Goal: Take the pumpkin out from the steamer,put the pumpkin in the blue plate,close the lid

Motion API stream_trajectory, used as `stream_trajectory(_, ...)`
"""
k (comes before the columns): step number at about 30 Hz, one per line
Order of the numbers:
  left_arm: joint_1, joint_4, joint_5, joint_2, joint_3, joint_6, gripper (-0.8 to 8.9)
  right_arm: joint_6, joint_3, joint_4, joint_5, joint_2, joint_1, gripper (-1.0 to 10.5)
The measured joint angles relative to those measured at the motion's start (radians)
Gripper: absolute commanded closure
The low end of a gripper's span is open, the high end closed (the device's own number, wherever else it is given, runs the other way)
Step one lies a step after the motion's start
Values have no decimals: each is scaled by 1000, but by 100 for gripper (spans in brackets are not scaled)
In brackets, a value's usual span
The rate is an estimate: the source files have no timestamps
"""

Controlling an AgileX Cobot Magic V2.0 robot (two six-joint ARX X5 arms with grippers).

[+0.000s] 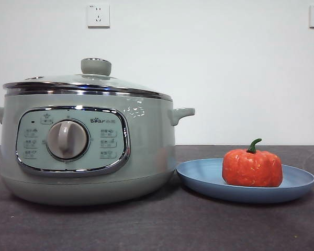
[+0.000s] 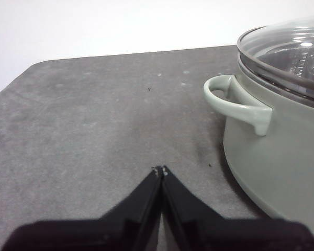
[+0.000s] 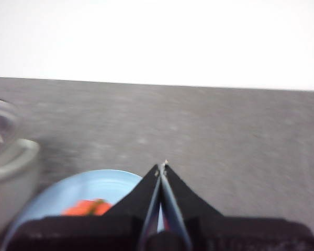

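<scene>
I see both arms held above the surface (image 2: 94,120), off the objects. My left end effector (image 2: 160,170) is pressed together beside the steamer (image 1: 89,151), whose lid (image 1: 89,83) is on. My right end effector (image 3: 162,166), also pressed together, is held back on the near side of the blue plate (image 1: 199,178) holding the pumpkin (image 1: 252,167).

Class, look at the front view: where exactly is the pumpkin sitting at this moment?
In the front view the pumpkin sits upright on the blue plate, at the picture's right, beside the steamer, whose lid is on.
</scene>
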Motion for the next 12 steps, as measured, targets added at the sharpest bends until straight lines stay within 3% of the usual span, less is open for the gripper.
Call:
stream_trajectory(5,0,0,0,0,0,0,816,-6,-167,61,-74,-89,-115,946)
stream_trajectory(12,0,0,0,0,0,0,816,-4,-276,59,-76,-153,-161,946)
